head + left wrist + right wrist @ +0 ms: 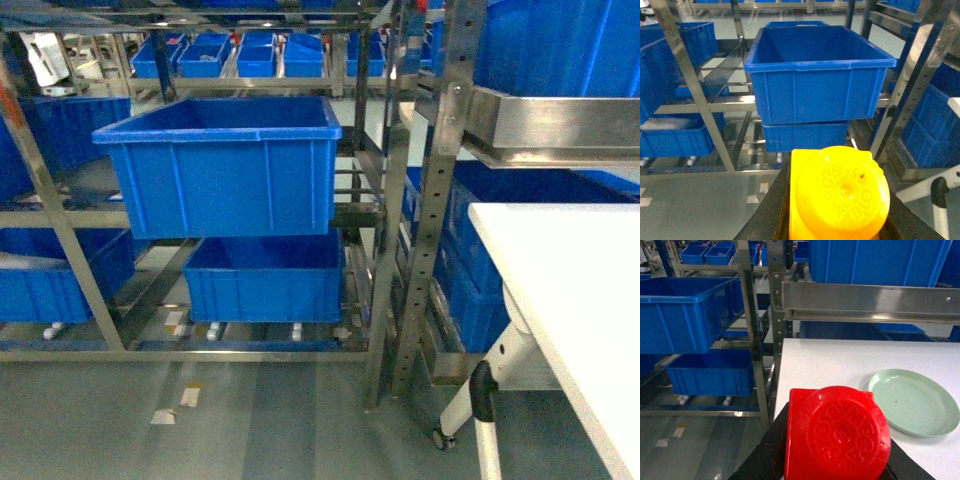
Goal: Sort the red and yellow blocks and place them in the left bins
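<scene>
holding yellow block (pixel 840 195) in left gripper (pixel 835 220), aimed at upper blue crate (pixel 815 65) for drop; right gripper (pixel 835 465) clamps red block (pixel 837 435) above white table's (pixel 830 360) left edge, waiting.

Our left gripper (pixel 835 220) is clamped on the yellow block (pixel 839 194), its dark jaws flanking the brick. Our right gripper (pixel 835 460) likewise grips the red block (pixel 836 435). Neither arm appears in the head view.
</scene>
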Robot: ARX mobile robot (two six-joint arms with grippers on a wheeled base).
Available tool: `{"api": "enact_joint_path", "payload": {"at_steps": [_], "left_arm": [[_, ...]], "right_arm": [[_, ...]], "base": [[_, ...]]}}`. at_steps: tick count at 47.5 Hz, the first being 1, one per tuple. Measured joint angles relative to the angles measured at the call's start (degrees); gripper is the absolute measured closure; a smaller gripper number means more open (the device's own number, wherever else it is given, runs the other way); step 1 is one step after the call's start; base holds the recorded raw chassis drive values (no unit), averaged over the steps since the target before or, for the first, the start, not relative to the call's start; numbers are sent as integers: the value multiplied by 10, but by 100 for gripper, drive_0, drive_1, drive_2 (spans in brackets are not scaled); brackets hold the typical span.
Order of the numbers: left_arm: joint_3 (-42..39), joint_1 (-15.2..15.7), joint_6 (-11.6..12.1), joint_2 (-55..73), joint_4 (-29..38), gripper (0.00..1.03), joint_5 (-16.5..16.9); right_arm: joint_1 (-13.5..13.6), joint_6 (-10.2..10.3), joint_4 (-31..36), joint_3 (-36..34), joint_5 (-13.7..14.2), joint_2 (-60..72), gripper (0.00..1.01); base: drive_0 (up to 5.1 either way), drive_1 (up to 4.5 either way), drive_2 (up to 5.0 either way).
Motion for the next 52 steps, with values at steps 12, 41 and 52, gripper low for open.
{"api": "enact_joint_path", "payload": {"at_steps": [12,41,52], "left_arm": [[0,0,0,0,1,76,-1],[0,1,0,0,1,76,0],[0,1,0,-1,1,76,0]], "right_arm": [[0,0,0,0,0,0,73],[0,0,1,0,0,0,73],[0,0,3,0,0,-1,73]], "base": [[-489,137,341],[-480,145,350],[-473,167,345]]}}
